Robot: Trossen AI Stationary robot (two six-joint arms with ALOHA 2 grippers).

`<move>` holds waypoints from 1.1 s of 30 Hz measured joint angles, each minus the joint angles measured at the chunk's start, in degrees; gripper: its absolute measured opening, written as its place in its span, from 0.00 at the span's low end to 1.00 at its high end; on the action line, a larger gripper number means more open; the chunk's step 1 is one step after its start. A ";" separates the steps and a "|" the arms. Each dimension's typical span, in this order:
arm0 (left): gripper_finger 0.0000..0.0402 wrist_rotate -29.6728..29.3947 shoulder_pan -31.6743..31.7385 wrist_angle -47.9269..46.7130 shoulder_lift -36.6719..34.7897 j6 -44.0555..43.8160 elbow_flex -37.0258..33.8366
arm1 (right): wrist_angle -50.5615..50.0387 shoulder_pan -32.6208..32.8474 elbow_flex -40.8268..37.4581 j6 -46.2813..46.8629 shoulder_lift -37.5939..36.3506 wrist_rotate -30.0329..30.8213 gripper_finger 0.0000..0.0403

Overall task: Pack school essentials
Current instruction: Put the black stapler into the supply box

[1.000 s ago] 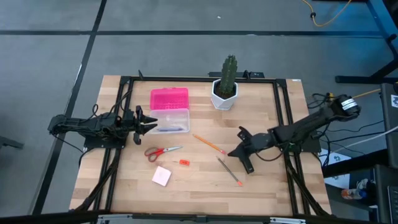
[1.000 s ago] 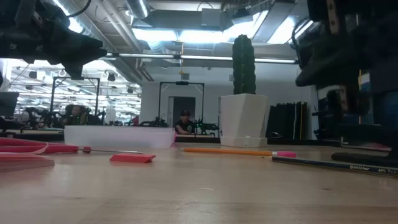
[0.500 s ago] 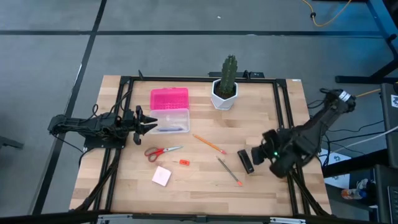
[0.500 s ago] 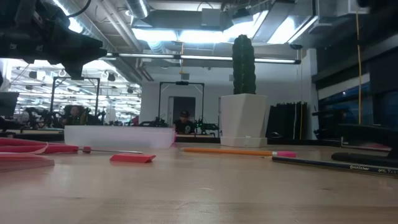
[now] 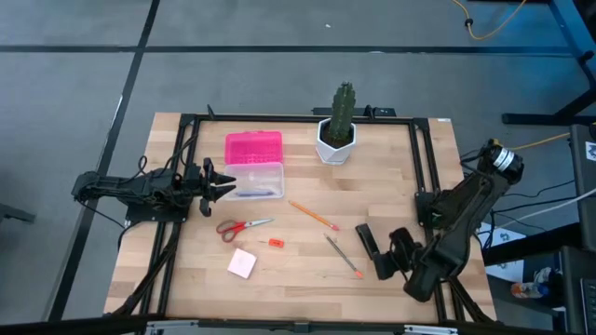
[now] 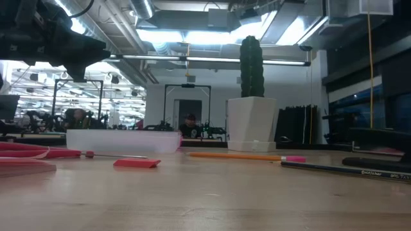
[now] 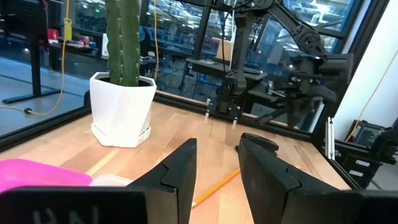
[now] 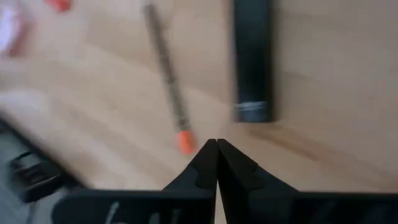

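School supplies lie unpacked as your two arms flank the table.

Your left pincer hovers narrowly parted at the clear box; scissors, pink pad, pencil and pen lie loose mid-table; your right pincer, fingertips together, holds nothing beside the black block.

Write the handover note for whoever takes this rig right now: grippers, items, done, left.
Left gripper: open, empty, at the open clear box's left side.
Right gripper: shut, empty, low over the table's right front, beside the black block.
On the table: scissors, pink pad, small orange-red piece, orange pencil, pen with orange tip, black block. Cactus stands at the back.
Done: the box seems to hold a thin blue item; hard to tell more.
Left: all of the above still to go in, then close the pink lid.
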 joint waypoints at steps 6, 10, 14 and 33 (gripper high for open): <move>0.28 0.00 0.00 0.00 0.00 0.15 0.00 | 3.44 0.04 0.00 -3.64 -0.14 0.65 0.03; 0.28 0.00 -0.01 0.00 0.00 0.11 0.00 | 2.56 -0.51 0.00 -7.01 -0.14 0.64 0.03; 0.28 0.00 0.00 -0.02 0.00 0.13 0.00 | 2.45 -1.42 0.02 -11.02 -0.16 0.51 0.03; 0.28 0.00 0.00 -0.02 0.00 0.13 0.00 | -3.23 -7.09 0.02 -13.51 -0.14 -9.18 0.47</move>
